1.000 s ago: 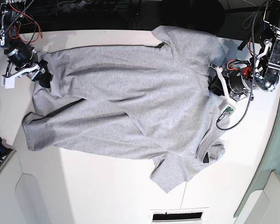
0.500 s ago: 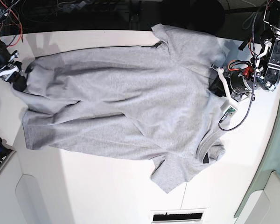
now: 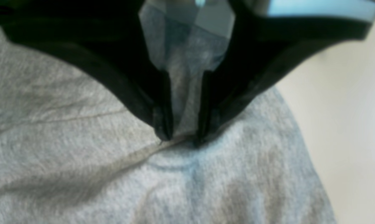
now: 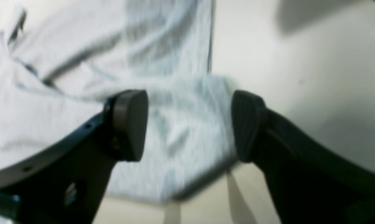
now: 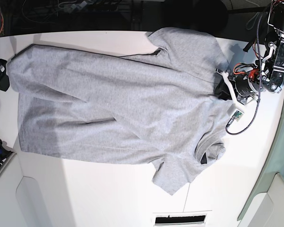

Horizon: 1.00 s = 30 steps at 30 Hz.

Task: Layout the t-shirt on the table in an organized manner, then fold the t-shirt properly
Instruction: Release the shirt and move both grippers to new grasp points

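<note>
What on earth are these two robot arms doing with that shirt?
They are spreading a grey t-shirt flat on the white table before folding it. The left gripper pinches the fabric at the shoulder end. The right gripper is open at the hem corner, holding nothing. The shirt lies mostly smooth, though the collar and one sleeve are a little rumpled.

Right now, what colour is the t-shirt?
Light heather grey; the t-shirt shows best in the base view.

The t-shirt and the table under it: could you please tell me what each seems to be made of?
The t-shirt: soft knit fabric, probably cotton jersey, matte heather grey; it creases and drapes. The table: hard, smooth white board, possibly laminate, faintly glossy.
</note>
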Tool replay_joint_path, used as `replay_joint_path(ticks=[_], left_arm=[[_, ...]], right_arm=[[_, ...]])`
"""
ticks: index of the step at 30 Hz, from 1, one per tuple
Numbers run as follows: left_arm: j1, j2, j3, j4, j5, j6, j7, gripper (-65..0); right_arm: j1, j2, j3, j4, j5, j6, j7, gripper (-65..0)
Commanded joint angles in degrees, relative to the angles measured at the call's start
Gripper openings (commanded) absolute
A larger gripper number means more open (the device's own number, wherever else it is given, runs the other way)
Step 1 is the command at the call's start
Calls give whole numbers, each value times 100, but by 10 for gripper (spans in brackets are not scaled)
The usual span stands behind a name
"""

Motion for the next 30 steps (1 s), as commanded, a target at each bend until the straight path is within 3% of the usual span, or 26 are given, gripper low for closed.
replay_joint_path(ticks=[1,4,6,8,10,11,13,15,20,25,30], left_arm=[[35,-103,-4,-55,321,118,442,-456],[9,-131,-4,-52,308,138,444,-458],[-31,-131,-7,-20,308,138,466,-508],[-26,-127,-4,129,304,138,463,-594],[-15,-127,-7,391,205,212,492,-650],[-9,-129,-7,566,175,407,533,-650],[-7,-129,-7,946,177,704,686,-650],[13,-127,-4,1338,125,734,828,-650],[389,-118,-4,1722,-350,225,994,-650],[610,-24,-4,1329,-168,219,909,-650],[-72,-2,-4,264,293,426,850,-650]], right_arm=[[81,122,70,96,83,-4,236,-236],[426,83,37,90,-13,-2,295,-238],[787,11,-72,50,-273,-24,306,-292],[1163,-31,-328,-57,-625,-249,409,-436],[1539,-33,-706,-308,-1106,-387,621,-630],[1733,-33,-909,-481,-1320,-387,726,-650],[2170,-33,-1344,-909,-1694,-365,951,-650],[2651,-35,-1829,-1458,-2151,-289,1222,-650],[3722,-28,-3123,-3132,-3338,-299,1735,-650],[4074,87,-3821,-3976,-3501,-299,1801,-650],[3882,326,-3845,-3963,-3314,-284,1773,-650]])
